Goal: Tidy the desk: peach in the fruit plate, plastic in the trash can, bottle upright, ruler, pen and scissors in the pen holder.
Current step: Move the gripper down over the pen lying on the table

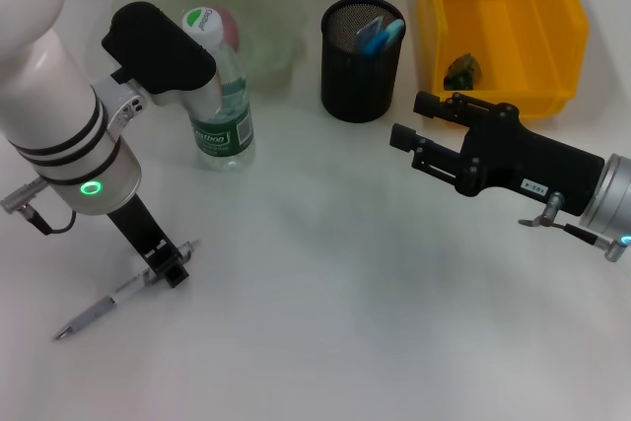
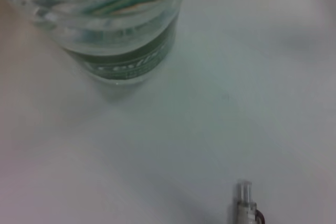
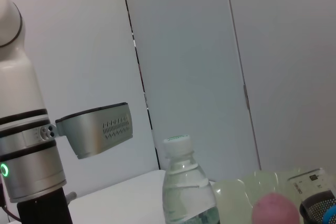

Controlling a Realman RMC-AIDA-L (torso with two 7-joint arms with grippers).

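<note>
While the pen (image 1: 118, 295) lies diagonally, left claw (image 1: 170, 268) is down at it, still open.

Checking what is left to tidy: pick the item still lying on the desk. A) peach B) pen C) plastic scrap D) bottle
B: the pen lies flat on the white desk, with the left end effector down on it, while the bottle stands upright.

one bottle (image 1: 221, 96), one pen (image 1: 116, 295), one peach (image 1: 227, 22).
</note>
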